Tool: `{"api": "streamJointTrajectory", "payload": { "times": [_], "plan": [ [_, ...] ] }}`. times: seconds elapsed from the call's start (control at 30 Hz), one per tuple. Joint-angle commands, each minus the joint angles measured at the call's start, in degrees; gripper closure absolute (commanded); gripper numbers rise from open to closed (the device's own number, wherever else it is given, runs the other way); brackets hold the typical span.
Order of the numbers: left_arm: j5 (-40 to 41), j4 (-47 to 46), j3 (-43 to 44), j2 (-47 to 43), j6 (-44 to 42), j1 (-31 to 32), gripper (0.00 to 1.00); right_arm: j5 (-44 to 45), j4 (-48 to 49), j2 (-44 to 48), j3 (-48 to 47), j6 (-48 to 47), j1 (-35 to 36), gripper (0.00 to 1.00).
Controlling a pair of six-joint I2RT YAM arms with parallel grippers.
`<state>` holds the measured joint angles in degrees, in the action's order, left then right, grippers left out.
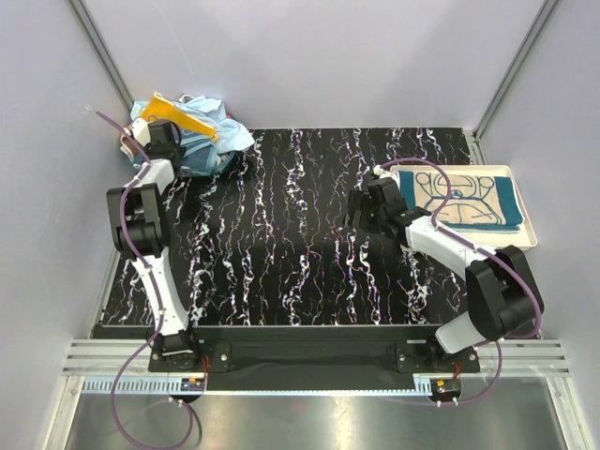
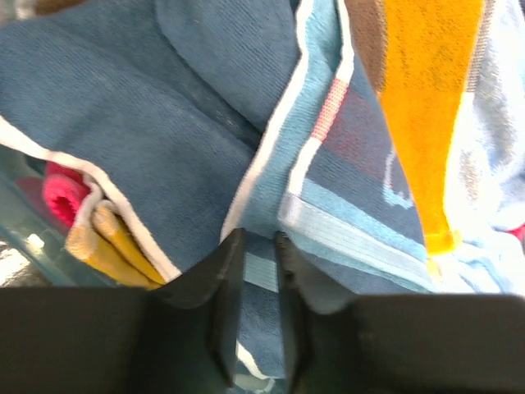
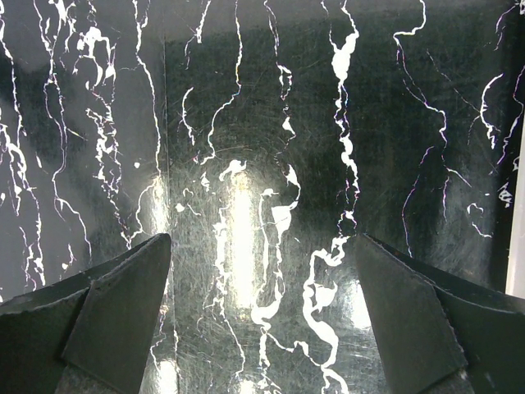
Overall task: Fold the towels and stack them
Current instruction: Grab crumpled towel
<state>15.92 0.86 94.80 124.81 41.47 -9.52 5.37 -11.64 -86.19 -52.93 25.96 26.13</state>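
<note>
Over blue towel (image 2: 271, 205) in heap (image 1: 202, 131) — left tool (image 2: 258, 246); right tool (image 3: 262, 242) gaping over table (image 1: 281, 234), teal towel (image 1: 464, 202) on tray (image 1: 527, 236).

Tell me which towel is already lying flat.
The teal towel with the beige centre, spread on the white tray at right. The others sit crumpled in a heap at the far left corner.

Left tool (image 2: 258, 244) narrow, right tool (image 3: 262, 246) wide.

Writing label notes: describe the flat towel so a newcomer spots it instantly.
On the black marbled table, look right for a white tray. The towel lies flat in it, teal with a beige centre, unlike the crumpled pile at the far left.
</note>
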Motion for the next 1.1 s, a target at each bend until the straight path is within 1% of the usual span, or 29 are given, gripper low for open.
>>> {"api": "streamJointTrajectory", "payload": {
  "times": [0.0, 0.03, 0.07, 0.1, 0.2, 0.23, 0.33, 0.5, 0.53, 0.6, 0.67, 0.77, 0.8, 0.83, 0.9, 1.0, 1.03, 1.07],
  "plan": [
    [-1.42, -3.94, 2.58, -0.18, 0.19, -0.15, 0.79, 1.14, 1.80, -0.29, -2.36, 0.15, 0.33, 0.01],
    [-1.16, -3.59, 2.58, -0.27, 0.19, -0.06, 0.78, 1.05, 1.80, -0.29, -2.44, 0.15, 0.41, 0.00],
    [-0.90, -2.98, 2.58, -0.36, 0.19, -0.15, 0.74, 0.96, 1.71, -0.20, -2.36, 0.06, 0.33, 0.00],
    [-0.20, -2.54, 2.40, -0.45, 0.10, -0.15, 0.60, 0.96, 1.79, -0.38, -2.36, 0.15, 0.33, 0.00],
    [1.30, -3.41, -0.05, -1.94, -0.25, -0.15, 0.48, 0.96, 1.88, -0.47, -2.27, 0.15, 0.41, 0.00],
    [1.74, -3.50, -0.23, -2.20, -0.51, -0.15, 0.43, 0.88, 1.97, -0.47, -2.27, 0.15, 0.33, 0.00],
    [1.49, -2.79, 0.11, -1.77, -0.86, -0.32, 0.39, 0.61, 2.06, -0.56, -2.27, 0.15, 0.41, 0.00],
    [-0.62, -2.36, 2.31, 1.48, -0.43, -0.41, 0.40, 0.52, 2.06, -1.00, -2.27, 0.24, 0.41, 0.00],
    [-0.98, -2.53, 2.40, 1.83, 0.01, -0.41, 0.41, 0.70, 2.06, -0.99, -2.27, 0.24, 0.41, 0.00],
    [-2.03, -3.32, 2.58, 2.19, 0.19, -0.50, 0.48, 0.79, 2.06, -0.99, -2.27, 0.06, 0.33, 0.00],
    [-2.39, -3.94, 2.40, 2.19, 0.62, -0.41, 0.57, 0.96, 1.97, -0.91, -2.36, 0.06, 0.41, 0.00],
    [-2.91, -4.29, 2.40, 1.75, 0.89, -0.41, 0.66, 0.96, 1.97, -1.08, -2.53, 0.15, 0.33, 0.00],
    [-3.00, -4.47, 1.97, 1.57, 0.89, -0.41, 0.73, 0.96, 1.88, -1.00, -2.62, 0.06, 0.41, 0.00],
    [-3.18, -5.25, 1.53, 0.62, 0.89, -0.33, 0.76, 0.88, 1.97, -1.17, -2.62, 0.15, 0.41, 0.00],
    [-3.35, -7.79, -1.10, -0.97, 0.72, -0.33, 0.85, 0.87, 1.97, -1.17, -2.71, 0.15, 0.41, 0.00],
    [-4.23, -11.31, -4.96, -4.31, 0.63, -0.41, 0.91, 0.79, 1.88, -1.26, -2.80, 0.06, 0.33, 0.00],
    [-4.58, -12.19, -6.11, -5.27, 0.71, -0.33, 0.97, 0.70, 2.06, -1.43, -2.80, 0.06, 0.41, 0.00],
    [-5.11, -13.51, -7.43, -7.28, 0.89, -0.33, 0.99, 0.70, 2.06, -1.52, -2.80, 0.06, 0.33, 0.00]
  ]
}}
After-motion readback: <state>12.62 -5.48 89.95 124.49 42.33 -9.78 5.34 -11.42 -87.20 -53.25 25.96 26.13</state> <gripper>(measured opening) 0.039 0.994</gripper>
